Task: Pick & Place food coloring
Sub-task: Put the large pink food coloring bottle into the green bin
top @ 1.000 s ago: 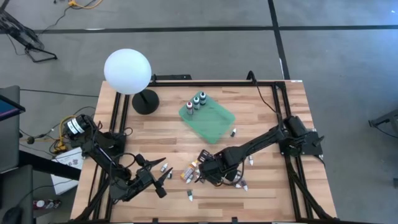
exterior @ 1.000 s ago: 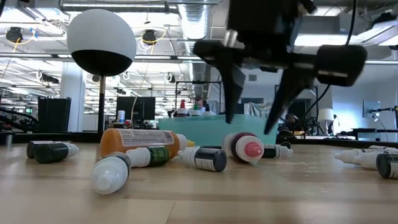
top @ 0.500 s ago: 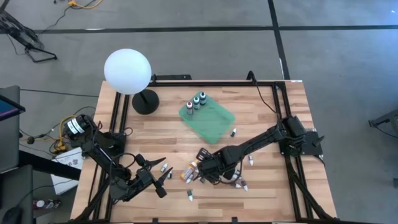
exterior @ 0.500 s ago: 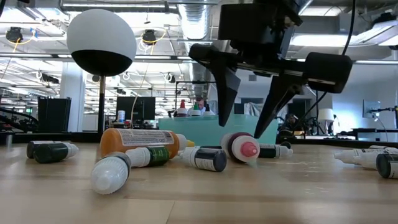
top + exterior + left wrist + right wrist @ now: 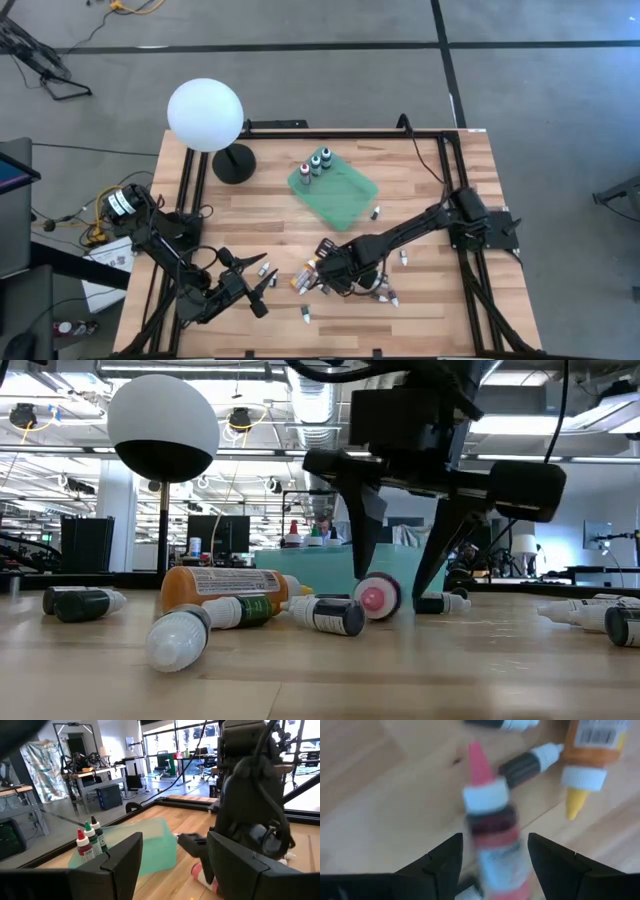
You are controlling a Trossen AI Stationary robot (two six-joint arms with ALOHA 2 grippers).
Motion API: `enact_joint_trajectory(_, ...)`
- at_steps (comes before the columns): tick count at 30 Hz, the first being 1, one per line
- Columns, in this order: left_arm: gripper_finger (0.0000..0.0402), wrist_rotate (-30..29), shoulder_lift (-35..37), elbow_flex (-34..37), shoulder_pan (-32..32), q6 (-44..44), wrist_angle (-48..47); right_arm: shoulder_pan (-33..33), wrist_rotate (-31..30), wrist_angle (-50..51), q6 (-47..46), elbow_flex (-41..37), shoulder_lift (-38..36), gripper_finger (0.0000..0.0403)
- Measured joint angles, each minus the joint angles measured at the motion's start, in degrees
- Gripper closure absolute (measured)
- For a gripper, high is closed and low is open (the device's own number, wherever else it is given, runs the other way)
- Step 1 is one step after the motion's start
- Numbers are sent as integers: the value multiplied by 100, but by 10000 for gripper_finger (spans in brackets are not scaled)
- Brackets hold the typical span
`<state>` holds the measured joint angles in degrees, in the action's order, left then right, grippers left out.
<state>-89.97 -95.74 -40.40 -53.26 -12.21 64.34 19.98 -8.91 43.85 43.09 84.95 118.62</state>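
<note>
Right gripper [image 5: 400, 575] is hanging spread wide over a pink-tipped food coloring bottle [image 5: 377, 596], one dark finger on each side, nothing gripped yet. That bottle is lying on its side on the wooden table [image 5: 440, 300] amid scattered bottles, beside an orange bottle [image 5: 222, 586] and short of the green tray [image 5: 335, 193], where three bottles [image 5: 318, 163] are standing upright. Being small, smooth, round plastic, it is probably light and prone to rolling or slipping; gripping across the labelled barrel, not the tapered tip, looks safest. Left gripper [image 5: 258, 287] is waiting open near the table's front-left.
</note>
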Motion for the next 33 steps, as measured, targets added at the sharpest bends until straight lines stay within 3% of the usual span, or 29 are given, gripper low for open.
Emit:
enact_joint_trajectory(16,185,-2,0,0,0,37,-73,-21,-36,390,-1024,53,208,209)
enact_joint_trajectory(24,185,-4,0,0,0,59,-67,-21,22,1038,-2158,356,208,229)
enact_joint_trajectory(33,185,-2,0,0,0,103,-63,-21,831,1346,-3244,425,206,234)
